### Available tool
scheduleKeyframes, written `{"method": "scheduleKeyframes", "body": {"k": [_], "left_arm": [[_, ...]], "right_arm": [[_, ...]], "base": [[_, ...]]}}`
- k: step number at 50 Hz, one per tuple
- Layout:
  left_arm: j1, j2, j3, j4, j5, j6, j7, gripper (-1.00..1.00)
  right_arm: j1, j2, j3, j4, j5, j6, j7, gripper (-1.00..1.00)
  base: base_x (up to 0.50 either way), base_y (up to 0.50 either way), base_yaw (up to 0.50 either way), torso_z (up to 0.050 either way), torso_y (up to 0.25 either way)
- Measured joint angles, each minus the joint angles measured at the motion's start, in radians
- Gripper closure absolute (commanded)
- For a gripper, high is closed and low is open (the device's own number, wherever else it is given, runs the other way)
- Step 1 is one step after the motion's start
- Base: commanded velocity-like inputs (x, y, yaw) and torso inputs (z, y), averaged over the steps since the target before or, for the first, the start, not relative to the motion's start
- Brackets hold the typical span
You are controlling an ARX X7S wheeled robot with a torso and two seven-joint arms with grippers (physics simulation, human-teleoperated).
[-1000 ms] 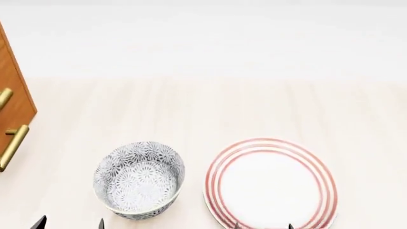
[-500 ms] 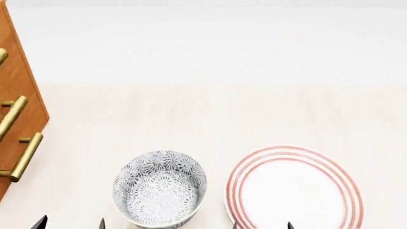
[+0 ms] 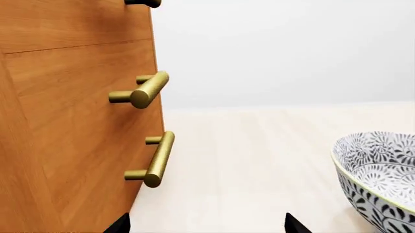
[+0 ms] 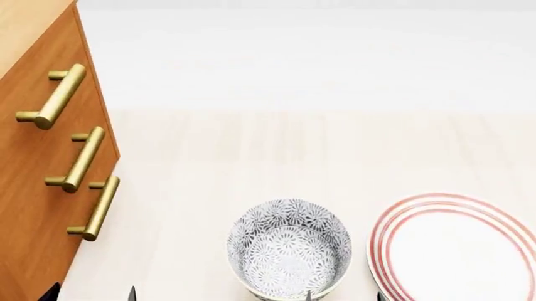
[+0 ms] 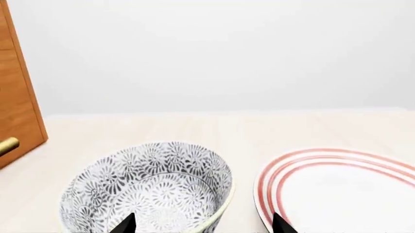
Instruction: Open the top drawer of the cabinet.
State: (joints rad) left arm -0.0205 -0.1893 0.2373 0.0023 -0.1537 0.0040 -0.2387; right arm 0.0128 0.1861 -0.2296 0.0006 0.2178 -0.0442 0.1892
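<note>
The cabinet (image 4: 34,188) is an orange-brown chest at the left of the head view, with three brass bar handles stacked down its front. The top drawer (image 4: 21,81) is the uppermost, shut flush, with its handle (image 4: 52,96) slanting across it. In the left wrist view the cabinet (image 3: 65,121) is close by, and only the tip of the top handle (image 3: 144,2) shows. My left gripper (image 3: 207,225) is open and holds nothing, low beside the cabinet's bottom corner. My right gripper (image 5: 202,224) is open too, just in front of the bowl (image 5: 149,189).
A grey floral bowl (image 4: 289,248) stands on the pale wooden surface near both grippers. A white plate with red rings (image 4: 456,248) lies to its right. The two lower handles (image 4: 77,158) (image 4: 99,208) jut out from the cabinet front.
The head view has swung left. The cabinet has come much further into view, all three handles now showing. Bowl and plate have shifted right in the picture. Both grippers stay open.
</note>
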Motion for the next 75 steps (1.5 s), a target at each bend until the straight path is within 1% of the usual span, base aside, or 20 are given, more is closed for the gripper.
{"method": "scheduleKeyframes", "body": {"k": [14, 19, 29, 43, 53, 64, 75], "left_arm": [[-0.008, -0.007, 0.008, -0.006, 0.005, -0.012, -0.019, -1.00], [-0.031, -0.015, 0.024, -0.024, 0.040, -0.059, -0.038, -1.00], [-0.106, -0.038, 0.078, -0.029, 0.146, -0.201, -0.074, -1.00], [-0.201, -0.087, 0.194, -0.009, 0.311, -0.347, -0.075, -1.00], [-0.279, -0.128, 0.302, 0.004, 0.441, -0.437, -0.037, -1.00], [-0.348, -0.183, 0.427, 0.002, 0.599, -0.501, -0.002, -1.00], [-0.409, -0.230, 0.484, 0.035, 0.696, -0.561, 0.053, -1.00]], "right_arm": [[0.001, 0.007, -0.008, 0.005, 0.007, -0.002, 0.007, -1.00], [0.001, 0.009, -0.010, 0.003, 0.010, 0.000, 0.009, -1.00], [0.001, 0.013, -0.016, 0.002, 0.017, 0.002, 0.015, -1.00], [0.004, 0.018, -0.022, 0.006, 0.025, 0.002, 0.021, -1.00], [0.008, 0.021, -0.022, 0.006, 0.033, 0.006, 0.029, -1.00], [0.009, 0.024, -0.026, 0.009, 0.042, 0.008, 0.034, -1.00], [0.007, 0.028, -0.033, 0.010, 0.048, 0.010, 0.037, -1.00]], "base": [[0.00, 0.00, 0.00, 0.000, 0.000], [0.00, 0.00, 0.00, 0.000, 0.000], [0.00, 0.00, 0.00, 0.000, 0.000], [0.00, 0.00, 0.00, 0.000, 0.000], [0.00, 0.00, 0.00, 0.000, 0.000], [0.00, 0.00, 0.00, 0.000, 0.000], [0.00, 0.00, 0.00, 0.000, 0.000]]}}
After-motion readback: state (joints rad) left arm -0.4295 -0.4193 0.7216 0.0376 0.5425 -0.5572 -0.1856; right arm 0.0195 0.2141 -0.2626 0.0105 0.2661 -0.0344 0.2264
